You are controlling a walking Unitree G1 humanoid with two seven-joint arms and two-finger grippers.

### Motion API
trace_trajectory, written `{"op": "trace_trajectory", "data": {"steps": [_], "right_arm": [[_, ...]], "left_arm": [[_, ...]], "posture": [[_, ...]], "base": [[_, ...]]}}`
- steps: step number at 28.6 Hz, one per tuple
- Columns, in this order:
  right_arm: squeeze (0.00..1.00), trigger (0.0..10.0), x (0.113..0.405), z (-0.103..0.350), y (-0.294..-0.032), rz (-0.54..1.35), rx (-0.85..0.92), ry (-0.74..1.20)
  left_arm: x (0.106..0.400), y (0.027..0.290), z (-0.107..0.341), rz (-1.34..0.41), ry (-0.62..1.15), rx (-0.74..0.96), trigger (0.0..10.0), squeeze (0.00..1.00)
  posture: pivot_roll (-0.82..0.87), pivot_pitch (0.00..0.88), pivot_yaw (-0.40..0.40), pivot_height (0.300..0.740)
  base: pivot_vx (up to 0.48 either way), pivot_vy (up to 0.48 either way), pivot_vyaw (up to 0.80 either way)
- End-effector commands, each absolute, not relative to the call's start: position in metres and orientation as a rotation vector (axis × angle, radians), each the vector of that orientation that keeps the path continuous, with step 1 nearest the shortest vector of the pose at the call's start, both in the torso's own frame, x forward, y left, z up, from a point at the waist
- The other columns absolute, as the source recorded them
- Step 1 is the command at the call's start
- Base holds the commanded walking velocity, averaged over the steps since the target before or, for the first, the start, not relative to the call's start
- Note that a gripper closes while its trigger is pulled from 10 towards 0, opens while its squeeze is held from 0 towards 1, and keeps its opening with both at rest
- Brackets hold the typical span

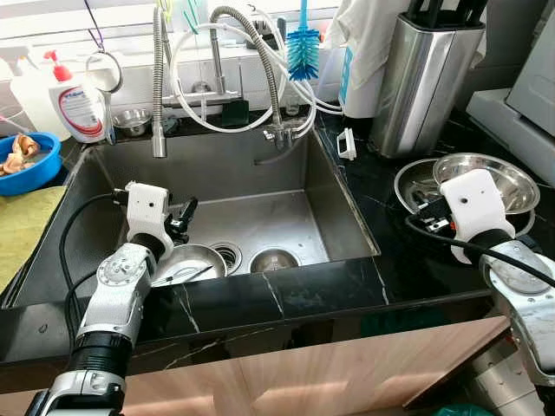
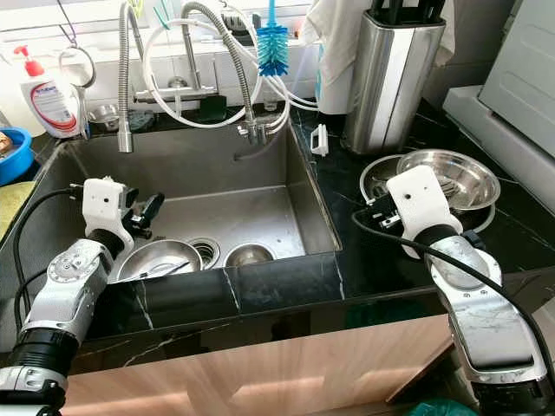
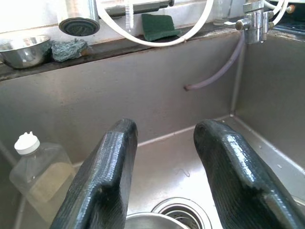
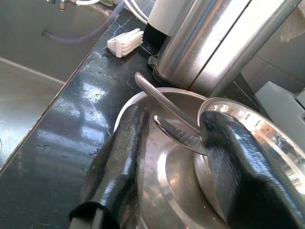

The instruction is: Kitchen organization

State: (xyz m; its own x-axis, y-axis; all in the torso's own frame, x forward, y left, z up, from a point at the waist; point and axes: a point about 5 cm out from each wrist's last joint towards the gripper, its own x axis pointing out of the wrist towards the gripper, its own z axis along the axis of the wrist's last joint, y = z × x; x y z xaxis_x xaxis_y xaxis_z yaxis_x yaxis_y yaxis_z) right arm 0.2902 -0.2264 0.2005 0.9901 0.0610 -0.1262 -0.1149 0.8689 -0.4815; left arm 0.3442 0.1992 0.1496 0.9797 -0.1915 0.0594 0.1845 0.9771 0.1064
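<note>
Looking down from the head camera, we see a stainless sink (image 1: 338, 186) set in a black marble counter (image 1: 381, 195). Our left gripper (image 3: 164, 176) hangs inside the basin with its two black fingers (image 3: 102, 176) spread apart and nothing between them; the wrist view shows them poised above the rim of a steel bowl (image 1: 192, 263) that sits on the sink floor just beside the drain (image 1: 227, 254). A thin utensil lies across that bowl, and a second, smaller steel cup (image 1: 274, 260) rests next to the drain on the far side from the bowl. A clear plastic bottle with a white cap (image 3: 35, 167) stands by the basin wall near the left gripper.

Our right gripper (image 4: 174, 157) hovers over the counter to the right of the sink, its fingers (image 4: 121, 157) parted and astride two metal utensils (image 4: 164, 112) that lie in a steel plate (image 1: 412, 184). We cannot tell whether either finger touches them. A steel bowl (image 1: 501, 178) rests on the plate's far side, overlapping it.

Behind the plate stands a tall steel knife block (image 1: 422, 78), with a small white brush (image 1: 347, 144) on the counter near its base. Along the back ledge we see the spring-neck faucet (image 1: 260, 61), white hoses (image 1: 195, 95), a blue bottle brush (image 1: 303, 48), a green scouring pad (image 3: 159, 26), a soap bottle with a red pump (image 1: 80, 100) and a blue bowl (image 1: 30, 165) at the far left.
</note>
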Motion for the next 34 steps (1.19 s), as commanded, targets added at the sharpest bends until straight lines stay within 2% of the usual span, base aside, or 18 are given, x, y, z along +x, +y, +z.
{"op": "trace_trajectory", "data": {"steps": [1,21,34], "right_arm": [[0.0,0.0,0.291,0.203,-0.231,0.07,-0.504,0.107],[0.0,0.0,0.292,0.204,-0.224,0.088,-0.485,0.088],[0.0,0.0,0.292,0.214,-0.232,0.036,-0.503,0.073]], "left_arm": [[0.345,0.199,0.155,-0.188,-0.079,0.114,10.0,0.0],[0.344,0.198,0.152,-0.188,-0.067,0.121,10.0,0.0],[0.344,0.196,0.151,-0.203,-0.062,0.114,10.0,0.0]], "posture": [[-0.1,0.0,0.054,0.74],[-0.1,0.0,0.054,0.74],[-0.1,0.0,0.054,0.74]], "base": [[0.0,0.0,0.0],[0.0,0.0,0.0],[0.0,0.0,0.0]]}}
